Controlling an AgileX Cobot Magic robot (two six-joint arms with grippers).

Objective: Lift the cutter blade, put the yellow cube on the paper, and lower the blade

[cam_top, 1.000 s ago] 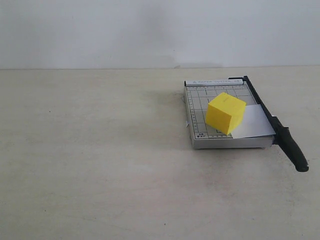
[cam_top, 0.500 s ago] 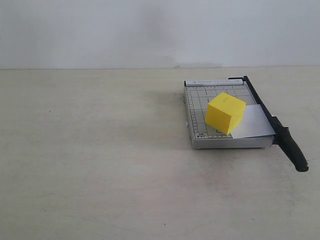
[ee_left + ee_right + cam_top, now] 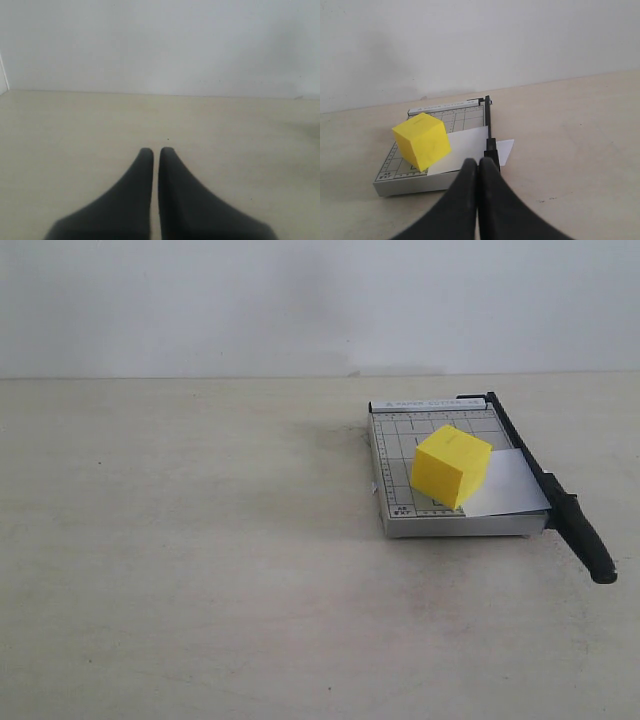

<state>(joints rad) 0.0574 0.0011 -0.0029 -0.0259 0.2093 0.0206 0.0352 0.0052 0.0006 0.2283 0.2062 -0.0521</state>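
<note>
The grey gridded trimmer [image 3: 400, 523] lies at the right of the table. Its black cutter blade [image 3: 520, 445] is down flat along the board's right edge, with the thick handle [image 3: 588, 540] sticking out toward the front. The yellow cube [image 3: 452, 465] rests on the board, overlapping the left part of the white paper [image 3: 512, 485]. Neither gripper shows in the exterior view. My right gripper [image 3: 479, 162] is shut and empty, hovering short of the trimmer; behind it are the cube [image 3: 422, 141], the paper [image 3: 467, 145] and the blade [image 3: 488, 117]. My left gripper [image 3: 156, 150] is shut over bare table.
The beige tabletop [image 3: 180, 540] stretches left of the trimmer, with a white wall [image 3: 300, 300] behind its far edge. A corner of the paper [image 3: 504, 149] pokes out past the blade on the outer side.
</note>
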